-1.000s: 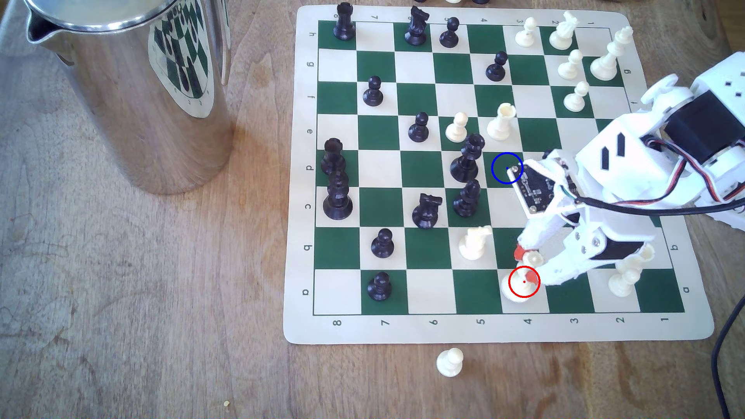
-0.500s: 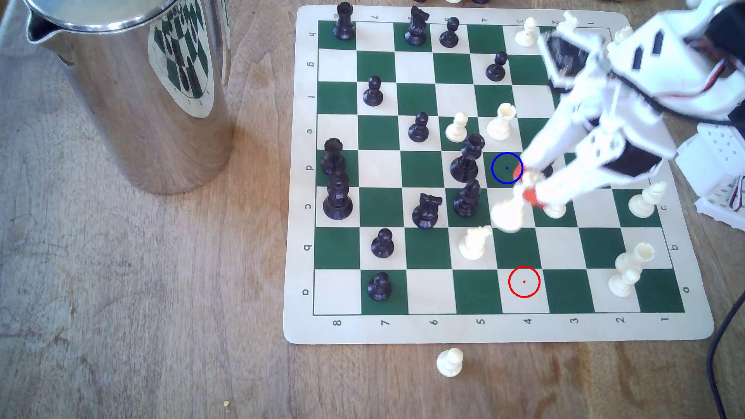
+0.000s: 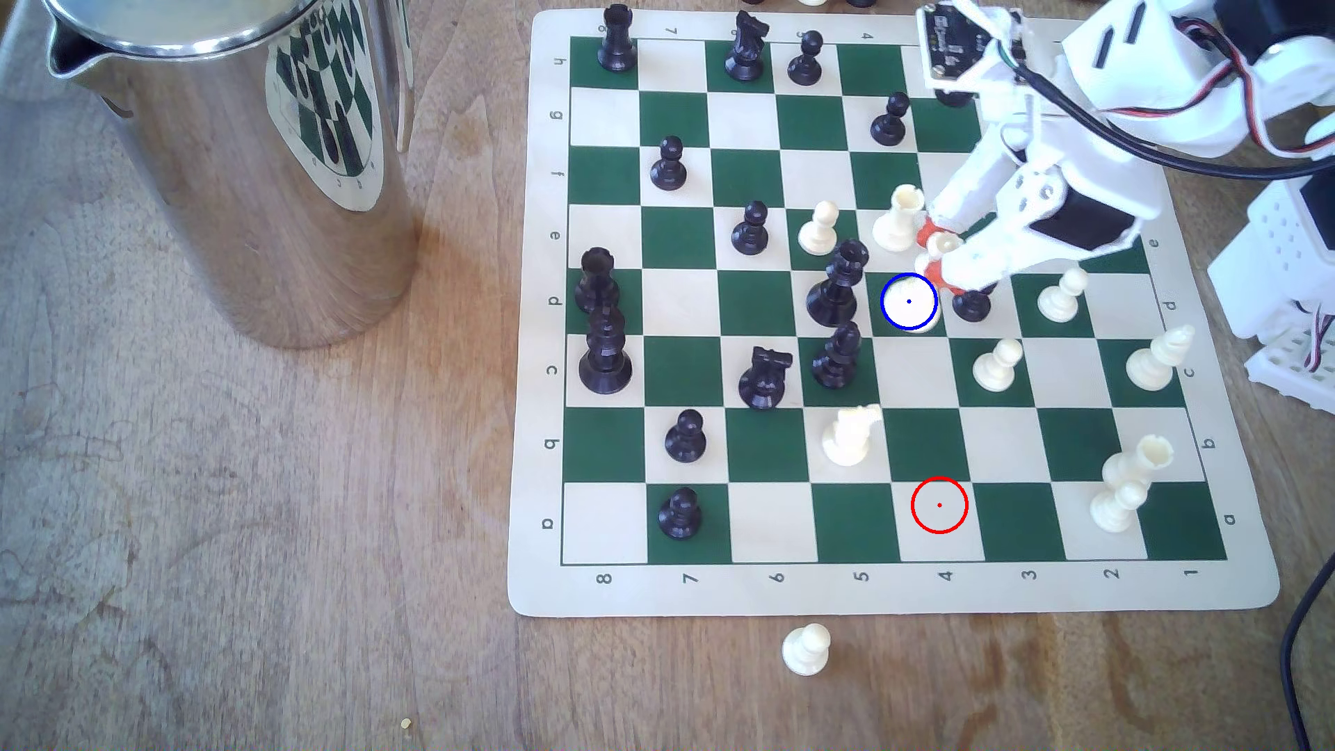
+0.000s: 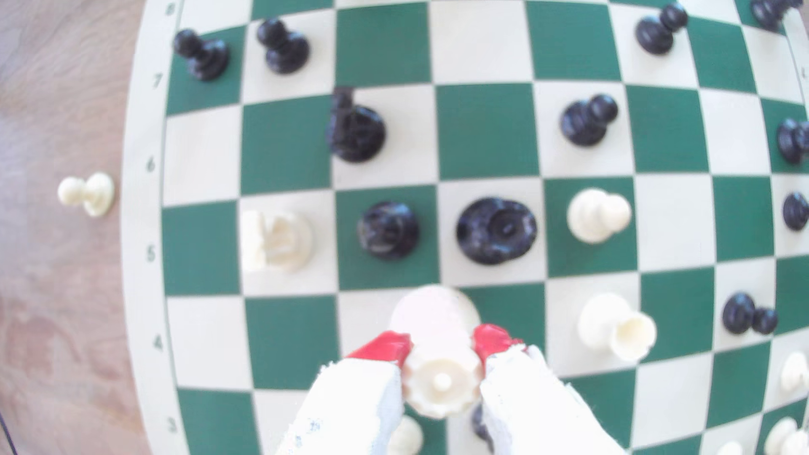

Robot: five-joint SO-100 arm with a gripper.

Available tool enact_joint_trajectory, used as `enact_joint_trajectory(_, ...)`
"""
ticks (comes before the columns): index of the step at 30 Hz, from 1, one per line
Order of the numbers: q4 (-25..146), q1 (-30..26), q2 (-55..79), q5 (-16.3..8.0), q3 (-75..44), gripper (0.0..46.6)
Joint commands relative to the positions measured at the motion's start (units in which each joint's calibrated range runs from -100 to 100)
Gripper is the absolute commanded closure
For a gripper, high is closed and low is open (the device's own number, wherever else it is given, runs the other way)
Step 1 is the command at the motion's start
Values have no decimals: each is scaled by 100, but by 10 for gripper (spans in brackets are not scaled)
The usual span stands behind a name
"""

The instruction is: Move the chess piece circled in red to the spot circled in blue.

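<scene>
A: What's the setting, biggest things first?

B: A wooden table [image 3: 253, 541] carries a shiny steel jug [image 3: 238, 159] at the exterior view's left and a green-and-cream chessboard [image 3: 888, 588] at its right, with black and cream pieces scattered across it.

A: And the arm?

B: The white arm [image 3: 1127, 79] reaches in from the exterior view's upper right, angled down over the board.

A: What is the gripper doing?

B: The gripper [image 4: 442, 350] is narrowed onto the queen [image 4: 441, 385]. Its red fingertips [image 4: 387, 345] press on either side just under the scalloped crown.

A: Where is that queen?

B: Its round base sits inside the blue ring [image 3: 909, 302], on the dark green square just right of the tall black piece [image 3: 836, 285]. Whether the base touches the board, I can't tell. The red-ringed square [image 3: 939, 505] lies well apart, near the board's lower edge in the exterior view.
</scene>
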Motion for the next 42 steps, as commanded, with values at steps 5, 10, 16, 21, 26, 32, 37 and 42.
enact_joint_trajectory(5,-137,195,399,93,-2,465)
enact_joint_trajectory(10,-244,227,688,142,7,465)
enact_joint_trajectory(16,-284,477,1121,190,-129,465)
enact_joint_trajectory(21,-399,485,1223,190,-129,465)
enact_joint_trajectory(26,-506,540,1223,200,-129,465)
enact_joint_trajectory(32,-555,532,1138,195,-129,465)
enact_joint_trajectory(37,-555,579,1061,200,-111,465)
enact_joint_trajectory(42,-538,563,1044,210,-65,465)
